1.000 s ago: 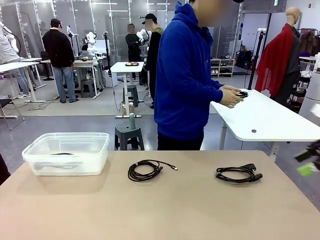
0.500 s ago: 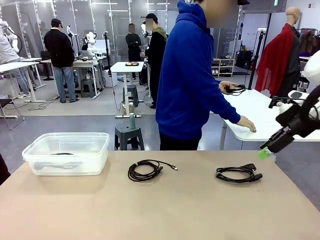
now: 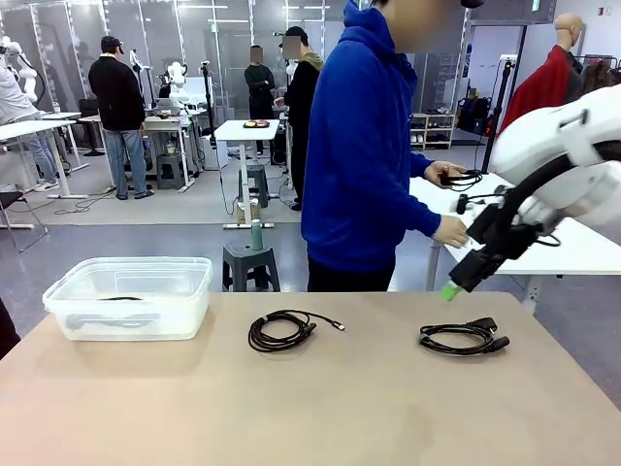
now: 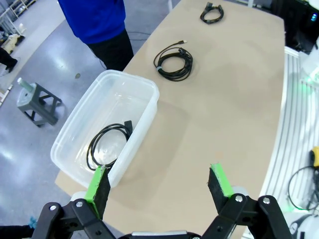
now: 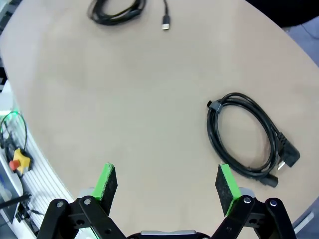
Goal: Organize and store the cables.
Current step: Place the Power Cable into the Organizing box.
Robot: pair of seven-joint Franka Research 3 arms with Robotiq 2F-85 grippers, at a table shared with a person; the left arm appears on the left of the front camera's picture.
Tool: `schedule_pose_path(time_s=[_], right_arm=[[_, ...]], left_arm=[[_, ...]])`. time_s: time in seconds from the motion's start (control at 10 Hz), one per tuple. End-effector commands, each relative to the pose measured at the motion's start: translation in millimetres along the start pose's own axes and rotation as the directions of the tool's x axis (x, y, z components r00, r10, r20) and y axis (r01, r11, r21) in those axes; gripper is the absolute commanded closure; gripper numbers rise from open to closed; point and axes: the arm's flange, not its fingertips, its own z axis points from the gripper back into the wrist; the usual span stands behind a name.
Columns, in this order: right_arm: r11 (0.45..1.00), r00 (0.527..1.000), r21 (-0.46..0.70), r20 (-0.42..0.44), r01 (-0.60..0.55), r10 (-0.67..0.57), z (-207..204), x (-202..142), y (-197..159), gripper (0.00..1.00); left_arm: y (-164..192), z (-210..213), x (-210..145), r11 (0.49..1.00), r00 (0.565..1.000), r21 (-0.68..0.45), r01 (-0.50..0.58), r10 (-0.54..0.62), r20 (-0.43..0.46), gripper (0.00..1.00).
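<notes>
Front view has two coiled cords lying on the tan table (image 3: 340, 408): the middle cable (image 3: 281, 332) and, well to its right, the right cable (image 3: 464, 337) with its plugs. The right gripper (image 3: 450, 287) hangs above that right cable, fingers spread and empty. The left gripper (image 4: 159, 181), fingers spread too, hovers beside a clear tub (image 4: 142, 127) holding a third cable (image 4: 107, 145).

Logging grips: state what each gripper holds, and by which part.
Nothing: the left gripper and the right gripper both stand open and empty, clear of the cables.
</notes>
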Motion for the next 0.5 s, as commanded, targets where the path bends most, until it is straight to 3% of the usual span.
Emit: schedule_pose_path(time_s=[0.0,0.4], right_arm=[[0.998,0.997,-0.043,-0.066,0.045,-0.048,-20,30,-11,0.00],[0.993,0.991,-0.077,-0.095,0.084,-0.091,-66,42,-16,0.00]], left_arm=[[0,1,1,1.000,1.000,0.000,0.005,-0.005,-0.006,0.00],[0,1,1,1.000,1.000,0.000,0.005,-0.005,-0.006,0.00]])
